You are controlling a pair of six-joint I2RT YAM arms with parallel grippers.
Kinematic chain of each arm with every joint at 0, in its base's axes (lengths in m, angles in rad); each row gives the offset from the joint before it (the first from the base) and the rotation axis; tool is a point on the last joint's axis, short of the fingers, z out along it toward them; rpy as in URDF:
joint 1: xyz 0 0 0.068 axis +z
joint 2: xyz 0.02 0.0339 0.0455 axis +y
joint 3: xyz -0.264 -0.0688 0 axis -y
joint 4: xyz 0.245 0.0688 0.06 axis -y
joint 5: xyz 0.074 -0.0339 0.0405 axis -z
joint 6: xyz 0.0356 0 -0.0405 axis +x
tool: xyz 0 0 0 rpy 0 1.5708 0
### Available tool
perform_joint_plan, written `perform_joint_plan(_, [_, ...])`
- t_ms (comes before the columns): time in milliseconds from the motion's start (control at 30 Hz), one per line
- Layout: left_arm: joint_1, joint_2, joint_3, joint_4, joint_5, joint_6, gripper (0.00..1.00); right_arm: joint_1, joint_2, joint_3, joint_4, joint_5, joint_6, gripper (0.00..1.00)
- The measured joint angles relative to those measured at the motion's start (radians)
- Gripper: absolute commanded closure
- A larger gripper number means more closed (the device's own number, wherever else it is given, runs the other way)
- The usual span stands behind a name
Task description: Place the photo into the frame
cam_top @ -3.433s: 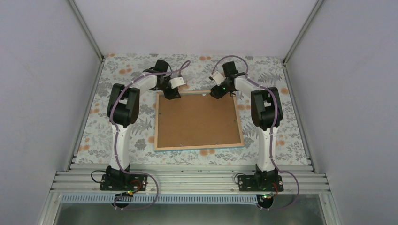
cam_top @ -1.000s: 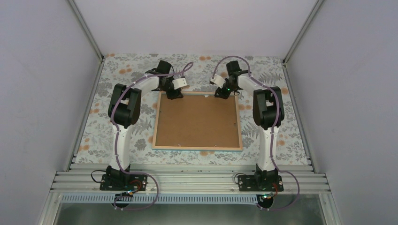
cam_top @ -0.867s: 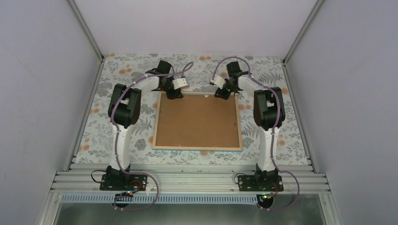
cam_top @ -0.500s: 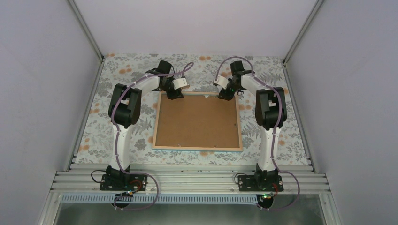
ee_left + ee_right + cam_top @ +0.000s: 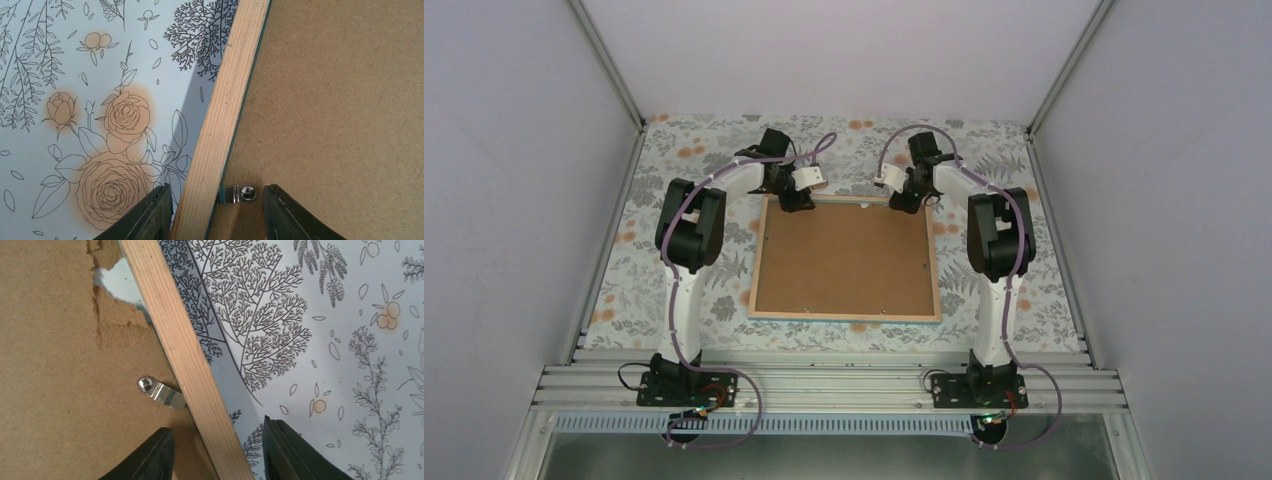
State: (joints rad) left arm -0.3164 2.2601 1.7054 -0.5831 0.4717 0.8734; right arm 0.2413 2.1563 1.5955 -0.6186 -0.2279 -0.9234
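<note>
The frame [image 5: 845, 316] lies face down on the floral cloth, showing light wood rails around the brown backing board [image 5: 844, 258]. The photo is not visible. My left gripper [image 5: 795, 201] is open at the frame's far left corner. In the left wrist view its jaws [image 5: 217, 220] straddle the wood rail [image 5: 225, 115], next to a metal clip [image 5: 238, 193]. My right gripper [image 5: 906, 199] is open at the far right corner. Its jaws [image 5: 217, 457] straddle the rail [image 5: 185, 355] near another clip [image 5: 161, 391]. A thin turquoise line runs along the rail's inner edge.
The backing board is torn near the right corner [image 5: 107, 277], showing pale blue beneath. Small clips dot the board's edges. The floral tablecloth [image 5: 684, 290] surrounds the frame. White walls with metal posts enclose the table; an aluminium rail [image 5: 824, 385] runs along the near edge.
The frame has turned from skewed to square with the table. Over the last second my right gripper shifted a little right along the far rail. My left gripper stayed put.
</note>
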Motion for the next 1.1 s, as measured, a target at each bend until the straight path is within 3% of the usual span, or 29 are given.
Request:
perform_joint_plan(300, [0.000, 0.000, 0.000, 0.000, 0.000, -0.002, 0.54, 0.034, 0.000, -0.005, 0.044, 0.017, 0.005, 0.55])
perform_joint_plan(600, [0.000, 0.000, 0.000, 0.001, -0.001, -0.003, 0.54, 0.055, -0.002, -0.011, 0.038, 0.037, 0.002, 0.85])
perform_joint_plan(800, [-0.001, 0.000, -0.001, 0.003, -0.001, -0.003, 0.54, 0.059, -0.022, -0.060, 0.104, 0.049, -0.006, 0.94])
perform_joint_plan(900, [-0.001, 0.000, -0.002, 0.005, -0.001, -0.004, 0.54, 0.059, -0.029, -0.076, 0.123, 0.048, -0.004, 0.87])
perform_joint_plan(1100, [0.000, 0.000, -0.002, 0.011, 0.001, -0.033, 0.52, 0.051, -0.031, -0.050, 0.089, 0.034, 0.055, 0.49])
